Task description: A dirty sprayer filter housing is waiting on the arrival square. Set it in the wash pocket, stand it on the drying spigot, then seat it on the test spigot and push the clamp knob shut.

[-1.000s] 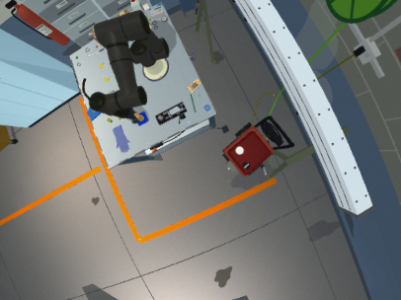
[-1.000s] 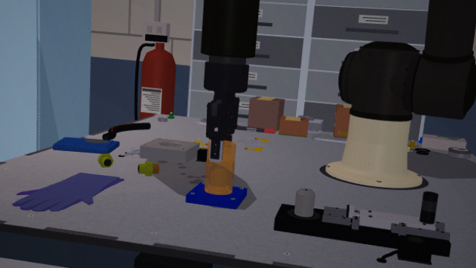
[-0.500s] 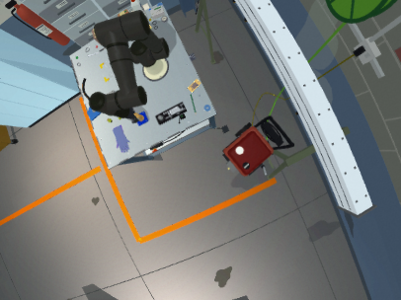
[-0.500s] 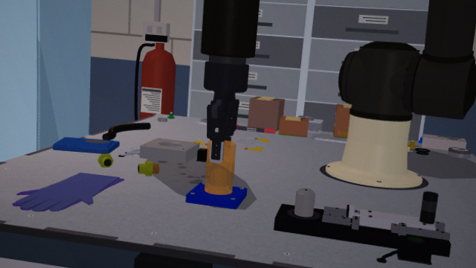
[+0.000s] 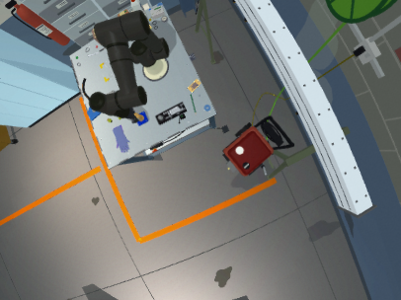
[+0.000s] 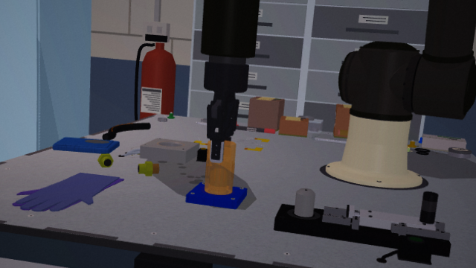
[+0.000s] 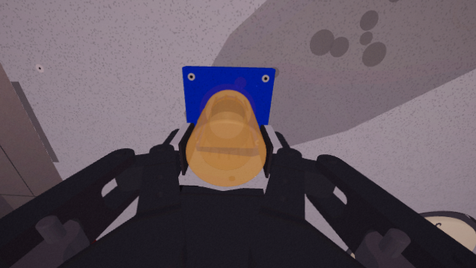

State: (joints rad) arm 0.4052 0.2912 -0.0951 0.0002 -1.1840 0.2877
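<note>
Near the front middle of the table, the orange see-through filter housing (image 6: 220, 167) stands upright on the blue arrival square (image 6: 216, 195). My gripper (image 7: 224, 155) comes straight down over it, and its two fingers clasp the housing's upper part on either side. Left of it sits the grey wash block (image 6: 169, 149) with a round pocket in its top. To the right front, a black test fixture (image 6: 357, 223) carries a grey spigot (image 6: 304, 203) and a dark clamp knob (image 6: 428, 212). I cannot pick out the drying spigot.
Behind the work stand cardboard boxes (image 6: 265, 112), drawer cabinets and a red fire extinguisher (image 6: 156, 80). The arm's cream base (image 6: 375, 152) fills the right rear. A purple glove (image 6: 67, 190), a yellow fitting (image 6: 148, 168) and a blue tool case (image 6: 85, 145) lie to the left.
</note>
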